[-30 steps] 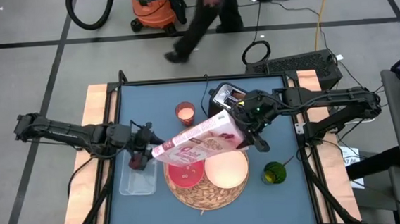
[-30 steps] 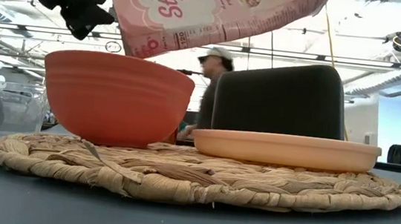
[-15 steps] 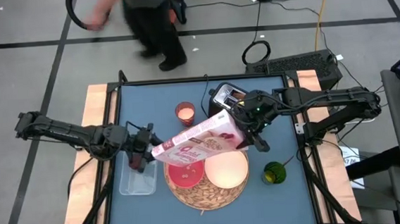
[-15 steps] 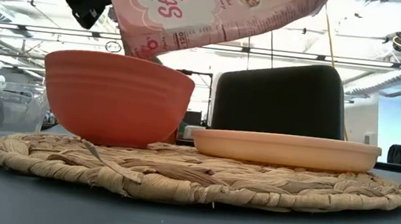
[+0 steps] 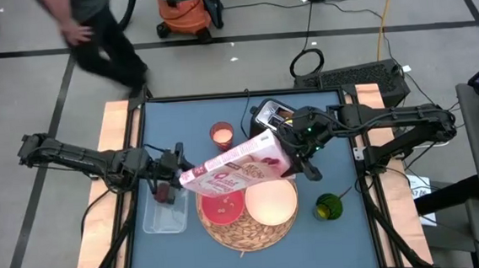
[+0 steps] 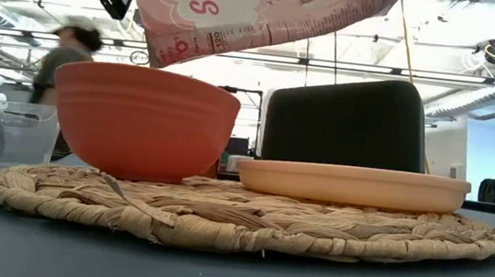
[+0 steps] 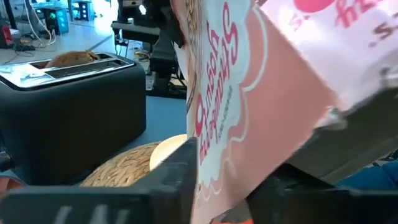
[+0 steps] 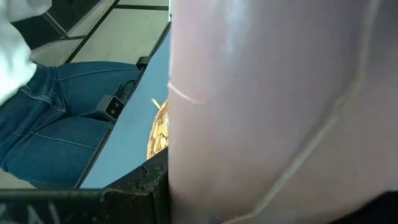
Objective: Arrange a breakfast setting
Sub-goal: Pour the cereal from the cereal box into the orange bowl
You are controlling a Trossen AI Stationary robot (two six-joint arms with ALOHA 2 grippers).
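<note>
We see mat (image 5: 247,222) mid-desk w/ red bowl (image 5: 224,207) & plate (image 5: 270,203) on it. Right gripper (image 5: 285,159) jaws clamp pink bag (image 5: 236,169) tilted above bowl; left gripper (image 5: 173,174) jaws pinch its lower end. Pour seemingly in progress; spoon, fruit unseen; toast (image 7: 73,58) in toaster (image 7: 68,115).

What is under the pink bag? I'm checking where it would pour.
The red bowl on the straw mat, partly covered; its contents can't be judged.
</note>
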